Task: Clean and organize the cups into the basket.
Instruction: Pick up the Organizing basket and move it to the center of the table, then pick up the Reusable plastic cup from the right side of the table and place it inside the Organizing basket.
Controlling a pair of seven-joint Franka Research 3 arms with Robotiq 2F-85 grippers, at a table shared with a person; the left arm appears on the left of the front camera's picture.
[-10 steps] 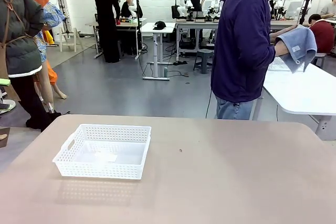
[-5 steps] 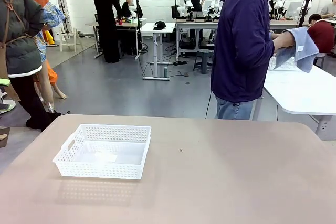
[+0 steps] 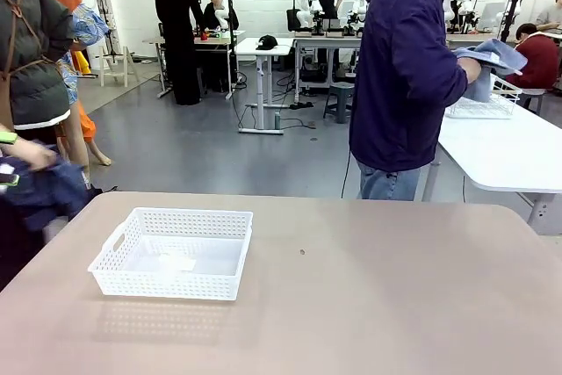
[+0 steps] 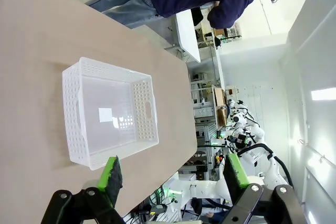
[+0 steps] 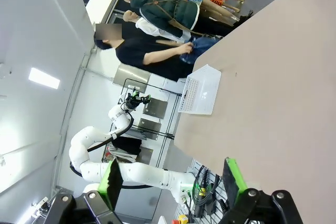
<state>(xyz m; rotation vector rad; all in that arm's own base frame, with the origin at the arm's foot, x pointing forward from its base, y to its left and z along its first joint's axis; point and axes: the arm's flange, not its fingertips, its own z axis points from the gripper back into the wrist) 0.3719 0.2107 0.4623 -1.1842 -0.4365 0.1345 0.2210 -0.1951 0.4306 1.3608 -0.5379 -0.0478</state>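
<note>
The white lattice basket (image 3: 167,285) stands on the tan table's left half with nothing in it; the left wrist view has the basket (image 4: 144,111) just beyond my fingers, and the right wrist view has the basket (image 5: 199,97) far off. The cups are out of view. My left gripper (image 4: 173,174) hangs open above the table near the basket's edge, nothing between its green pads. My right gripper (image 5: 172,178) is open too, high over the table's other side.
At the far edge a person in a purple hoodie (image 3: 404,68) is turned toward a white side table (image 3: 509,151), holding a blue cloth (image 3: 492,57) over a white wire rack (image 3: 481,108). Another person's hand with dark blue fabric (image 3: 39,191) is at the left edge.
The person has raised the blue cloth, and more of the wire rack shows below it. A hand with dark blue fabric has come in at the left edge. The basket has not moved.
</note>
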